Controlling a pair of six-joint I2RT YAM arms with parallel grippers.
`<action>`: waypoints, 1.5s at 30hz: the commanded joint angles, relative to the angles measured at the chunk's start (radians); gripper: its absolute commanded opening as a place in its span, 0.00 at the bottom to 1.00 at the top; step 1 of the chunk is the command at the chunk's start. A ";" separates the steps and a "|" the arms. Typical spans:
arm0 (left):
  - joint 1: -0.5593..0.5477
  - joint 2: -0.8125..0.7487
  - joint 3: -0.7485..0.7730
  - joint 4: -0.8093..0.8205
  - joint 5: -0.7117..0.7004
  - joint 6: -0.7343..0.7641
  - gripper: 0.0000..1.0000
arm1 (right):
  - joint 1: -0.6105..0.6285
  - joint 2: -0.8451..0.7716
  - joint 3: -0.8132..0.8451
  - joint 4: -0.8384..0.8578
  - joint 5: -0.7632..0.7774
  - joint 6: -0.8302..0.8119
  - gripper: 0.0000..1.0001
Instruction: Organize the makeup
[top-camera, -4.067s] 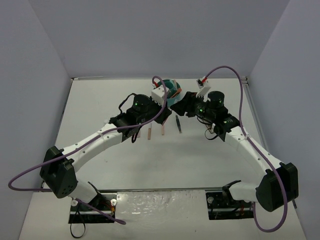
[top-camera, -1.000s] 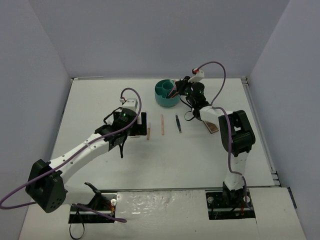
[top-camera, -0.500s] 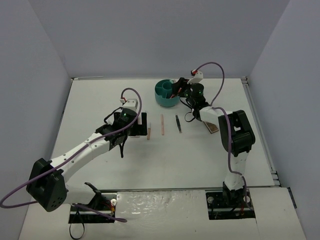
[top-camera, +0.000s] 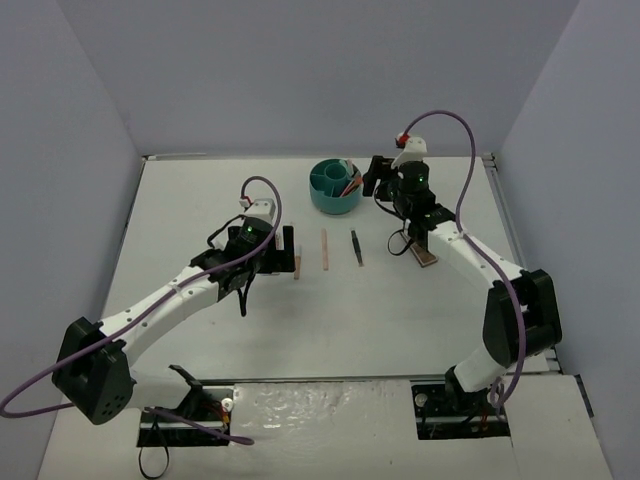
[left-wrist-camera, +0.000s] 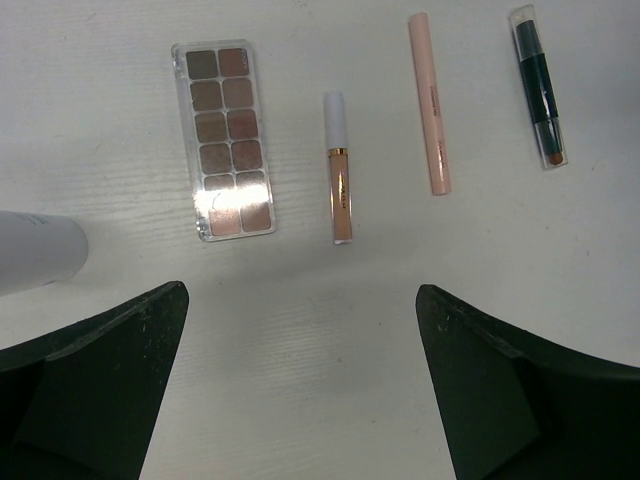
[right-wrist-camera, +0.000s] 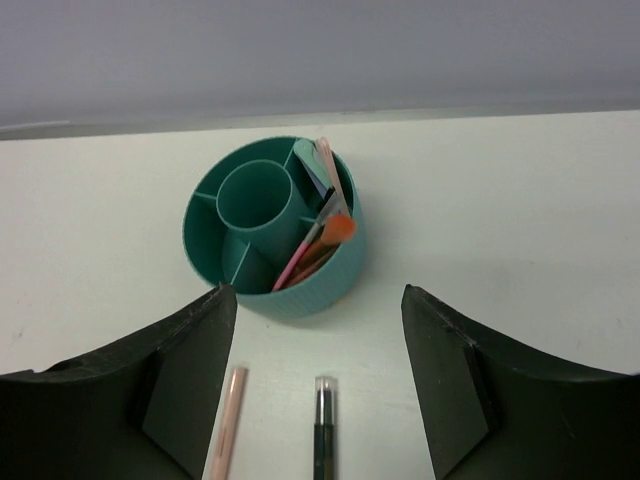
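Note:
The makeup lies in a row under my left gripper (left-wrist-camera: 302, 292), which is open and empty above the table: a brown eyeshadow palette (left-wrist-camera: 225, 140), a peach tube with a white cap (left-wrist-camera: 340, 170), a pink stick (left-wrist-camera: 430, 105), a dark stick (left-wrist-camera: 540, 85) and the end of a white bottle (left-wrist-camera: 35, 250). From above, my left gripper (top-camera: 287, 243) hangs left of the pink stick (top-camera: 324, 250) and dark stick (top-camera: 356, 248). My right gripper (right-wrist-camera: 317, 300) is open and empty, just short of the teal cup (right-wrist-camera: 205, 195). Pink, orange and green sticks (right-wrist-camera: 320, 225) stand in it.
The teal cup (top-camera: 322, 200) stands at the back middle of the table. A second palette (top-camera: 425, 256) lies beside the right forearm. Grey walls close the table at the back and sides.
My right gripper has opened, left a stick in the cup and drawn back to the right of it, its arm swinging outward. The left arm has moved left and down, and its gripper has opened.

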 joint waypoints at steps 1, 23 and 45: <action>0.005 -0.037 0.055 0.008 0.014 -0.028 0.97 | 0.055 -0.075 -0.061 -0.237 0.028 -0.037 0.64; 0.006 -0.057 0.056 -0.020 0.050 -0.058 0.97 | 0.155 0.194 -0.065 -0.325 0.018 0.018 0.48; 0.008 -0.066 0.116 0.051 0.167 -0.063 0.97 | 0.174 -0.085 -0.259 -0.056 -0.084 -0.005 0.00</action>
